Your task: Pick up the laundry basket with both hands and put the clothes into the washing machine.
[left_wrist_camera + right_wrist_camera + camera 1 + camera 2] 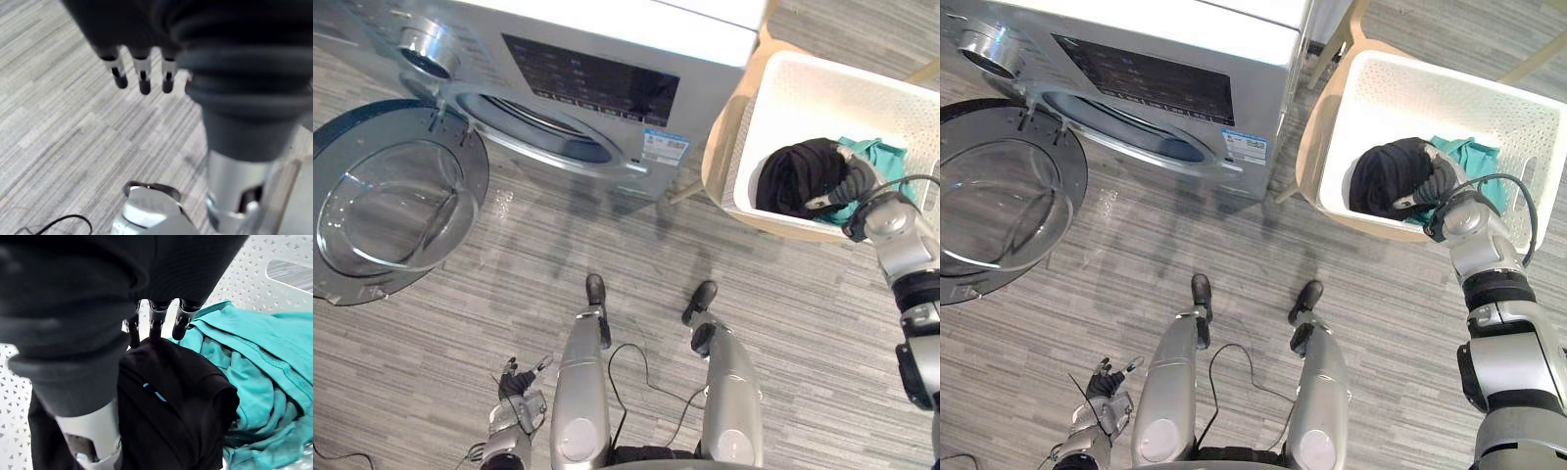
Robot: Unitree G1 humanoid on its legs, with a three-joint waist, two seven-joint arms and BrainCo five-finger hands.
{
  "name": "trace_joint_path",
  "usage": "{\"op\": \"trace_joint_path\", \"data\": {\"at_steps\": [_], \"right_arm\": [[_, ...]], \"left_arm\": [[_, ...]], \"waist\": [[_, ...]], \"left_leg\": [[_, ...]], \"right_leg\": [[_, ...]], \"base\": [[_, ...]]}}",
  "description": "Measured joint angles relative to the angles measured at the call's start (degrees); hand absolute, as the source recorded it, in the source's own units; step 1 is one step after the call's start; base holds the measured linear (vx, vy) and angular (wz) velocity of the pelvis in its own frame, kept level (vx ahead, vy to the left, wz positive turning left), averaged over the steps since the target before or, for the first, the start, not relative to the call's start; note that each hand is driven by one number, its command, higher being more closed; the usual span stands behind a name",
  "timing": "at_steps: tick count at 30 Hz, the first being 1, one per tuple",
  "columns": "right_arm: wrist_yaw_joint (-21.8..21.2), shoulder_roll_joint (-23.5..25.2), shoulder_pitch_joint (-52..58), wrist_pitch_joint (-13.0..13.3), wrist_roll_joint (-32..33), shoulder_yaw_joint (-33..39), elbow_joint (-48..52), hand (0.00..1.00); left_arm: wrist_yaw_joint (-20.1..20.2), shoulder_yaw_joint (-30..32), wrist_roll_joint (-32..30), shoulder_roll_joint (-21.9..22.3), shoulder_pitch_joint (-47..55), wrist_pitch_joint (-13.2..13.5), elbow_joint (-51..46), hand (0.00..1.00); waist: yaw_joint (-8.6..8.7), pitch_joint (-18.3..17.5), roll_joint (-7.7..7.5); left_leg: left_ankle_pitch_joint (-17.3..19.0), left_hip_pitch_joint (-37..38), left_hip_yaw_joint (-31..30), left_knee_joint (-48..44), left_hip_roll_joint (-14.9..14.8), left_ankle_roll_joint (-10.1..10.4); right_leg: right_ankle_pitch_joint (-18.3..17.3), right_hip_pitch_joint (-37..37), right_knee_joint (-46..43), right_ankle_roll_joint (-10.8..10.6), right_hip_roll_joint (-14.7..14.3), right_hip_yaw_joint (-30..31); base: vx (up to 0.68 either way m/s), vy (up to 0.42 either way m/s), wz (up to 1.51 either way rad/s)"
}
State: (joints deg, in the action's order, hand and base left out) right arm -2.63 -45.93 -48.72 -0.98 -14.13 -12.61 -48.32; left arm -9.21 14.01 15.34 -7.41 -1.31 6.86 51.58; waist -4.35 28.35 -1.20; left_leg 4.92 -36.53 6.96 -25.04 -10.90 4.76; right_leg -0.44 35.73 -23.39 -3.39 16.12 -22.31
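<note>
Right hand (156, 318) first: we've got straight fingers resting on the black garment (171, 401), nothing gripped, in the basket (822, 88) at 2 o'clock. Left hand (521, 384) hangs relaxed at 7. We'd curl fully round it before swinging across to the washer (607, 59) at 11.

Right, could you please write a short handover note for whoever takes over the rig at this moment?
Left hand: open, low at the robot's left side above the floor, holding nothing.
Right hand: open, inside the white laundry basket, fingertips on the black garment.
Things: black garment and teal garment lie in the basket, right of the washing machine, whose door is open.
Done: nothing loaded, basket not lifted.
Left: grip the basket with both hands, lift it, put the clothes into the machine.
</note>
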Motion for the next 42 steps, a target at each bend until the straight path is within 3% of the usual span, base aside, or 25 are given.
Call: {"op": "trace_joint_path", "data": {"at_steps": [4,6,13,19,20,27,33,37,42], "right_arm": [[0.1,-0.2,-1.1,-0.1,0.0,-1.1,-1.5,0.00],[0.2,-1.2,-1.7,-0.2,-0.2,-1.6,-3.1,0.00],[1.8,-2.9,-6.4,-0.5,-1.8,-3.3,-7.8,0.00],[3.3,-3.1,-6.8,-0.4,-3.8,-4.1,-8.7,0.00],[3.6,-3.1,-6.8,-0.4,-4.5,-4.1,-8.9,1.00],[5.4,-1.1,-6.7,-0.7,-10.8,-4.1,-10.8,1.00],[6.2,2.0,-3.1,-1.9,-9.5,-3.8,-12.3,1.00],[6.7,3.5,-2.1,-2.2,-2.3,-1.8,-13.1,1.00],[10.2,3.6,-3.6,-2.4,9.3,7.2,-10.5,1.00]], "left_arm": [[-0.1,0.0,0.4,-0.1,0.0,0.1,-0.1,0.00],[-0.2,-0.1,0.5,-0.1,0.0,0.3,-0.3,0.00],[-0.9,-0.1,1.7,0.2,-1.5,0.9,-0.3,0.00],[-1.0,0.0,2.1,0.6,-2.8,1.0,-0.4,0.00],[-1.0,0.0,2.1,0.7,-3.1,1.0,-0.3,0.00],[-2.2,0.0,2.1,2.4,-4.4,1.0,-0.2,0.00],[-2.6,0.0,2.1,2.9,-4.4,0.9,0.2,0.00],[-3.5,0.2,2.1,2.9,-4.4,0.9,0.0,0.00],[-3.5,0.5,2.0,2.8,-3.9,0.8,-0.4,0.00]], "waist": [[-0.26,0.0,0.10],[-1.41,0.1,0.31],[-2.93,1.0,2.05],[-4.08,1.0,2.10],[-4.22,1.0,2.11],[-4.67,-0.1,2.21],[-5.81,-3.1,2.73],[-5.63,-3.2,2.89],[-4.87,-3.2,2.89]], "left_leg": [[-0.1,-1.8,-1.0,0.0,0.0,0.1],[-0.1,-2.9,-1.2,-0.2,0.1,0.1],[0.0,-9.1,-3.9,-3.1,0.3,0.1],[0.2,-12.8,-5.2,-5.8,0.5,-0.2],[0.3,-13.5,-5.2,-6.3,0.3,-0.3],[0.6,-14.8,-5.4,-8.1,0.3,0.0],[0.1,-12.6,-5.4,-7.8,0.1,-0.1],[0.1,-8.8,-5.2,-6.9,-0.1,-0.1],[0.1,-1.0,-4.8,-4.7,0.0,-0.1]], "right_leg": [[0.0,0.8,0.5,0.0,-0.1,-1.0],[0.0,1.7,0.6,0.0,-0.1,-1.2],[0.0,5.3,-1.0,0.2,0.1,-3.1],[-0.9,8.4,-4.1,0.7,1.0,-3.0],[-1.2,8.9,-4.9,0.8,1.2,-3.0],[-2.2,10.4,-7.9,0.9,2.0,-3.0],[-2.5,8.4,-8.3,1.3,1.9,-3.1],[-2.5,4.7,-7.2,1.4,1.5,-3.2],[-2.3,-3.1,-5.1,1.1,1.0,-3.7]], "base": [[0.08,0.006,0.06],[0.05,0.006,0.01],[0.01,0.004,0.08],[-0.02,0.005,0.03],[-0.02,-0.007,0.05],[0.01,-0.014,0.05],[0.08,-0.023,0.03],[0.09,-0.016,0.05],[0.09,-0.010,0.10]]}}
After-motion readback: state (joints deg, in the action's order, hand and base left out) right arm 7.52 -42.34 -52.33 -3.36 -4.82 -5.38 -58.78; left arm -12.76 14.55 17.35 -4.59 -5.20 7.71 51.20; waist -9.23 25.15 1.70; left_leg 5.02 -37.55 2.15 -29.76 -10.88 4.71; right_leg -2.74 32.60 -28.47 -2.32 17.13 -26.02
